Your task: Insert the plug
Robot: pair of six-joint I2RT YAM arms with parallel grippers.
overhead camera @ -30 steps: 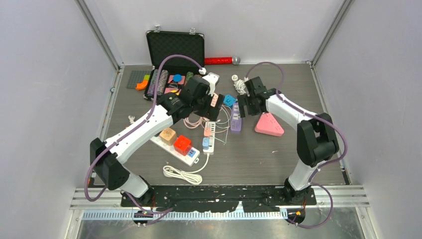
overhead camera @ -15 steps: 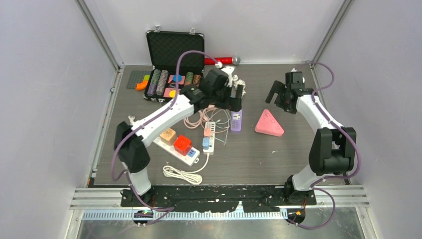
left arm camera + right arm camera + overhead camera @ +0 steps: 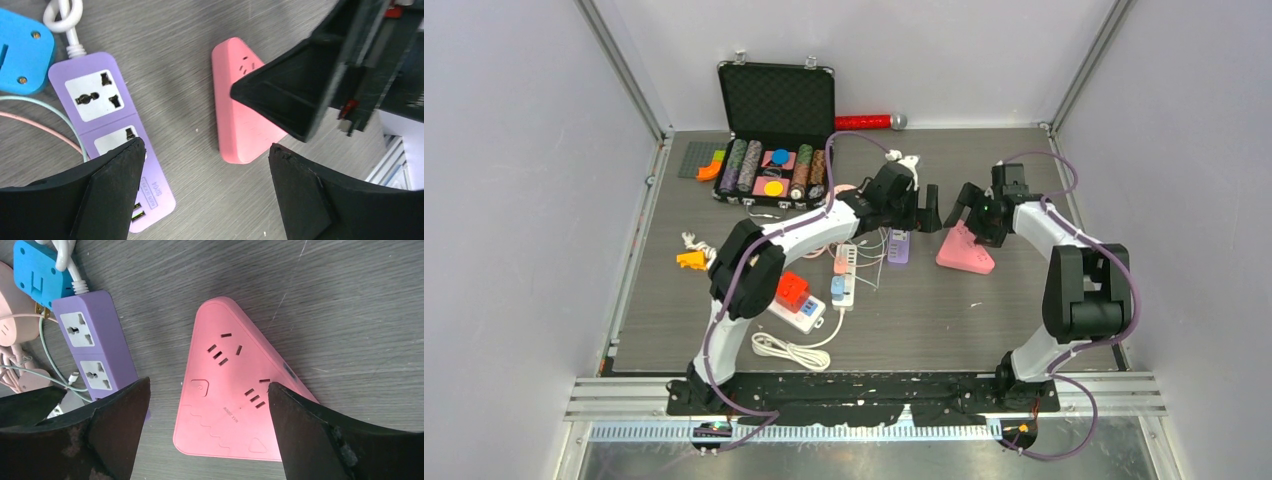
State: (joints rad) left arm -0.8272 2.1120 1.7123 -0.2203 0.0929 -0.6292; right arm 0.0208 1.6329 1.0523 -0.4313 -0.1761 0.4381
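Note:
A purple power strip (image 3: pixel 898 246) lies at mid-table, and it also shows in the left wrist view (image 3: pixel 107 125) and the right wrist view (image 3: pixel 95 350). A pink triangular socket block (image 3: pixel 964 252) lies to its right, also seen in both wrist views (image 3: pixel 240 115) (image 3: pixel 235 390). A blue plug (image 3: pixel 42 272) with a white cable lies at the strip's far end (image 3: pixel 22 55). My left gripper (image 3: pixel 921 212) (image 3: pixel 205 150) is open and empty, between strip and pink block. My right gripper (image 3: pixel 971 212) (image 3: pixel 208 385) is open and empty above the pink block, close to the left one.
A white power strip (image 3: pixel 809 315) with a red cube plug and a coiled white cable lies at the near left. A small white strip (image 3: pixel 846 272) and loose cables lie beside the purple one. An open black case (image 3: pixel 774 100) stands at the back, an orange piece (image 3: pixel 692 260) at the left.
My left arm has swung right, from the cable pile to the gap beside the pink block. My right arm drew back to the right, then returned over the pink block.

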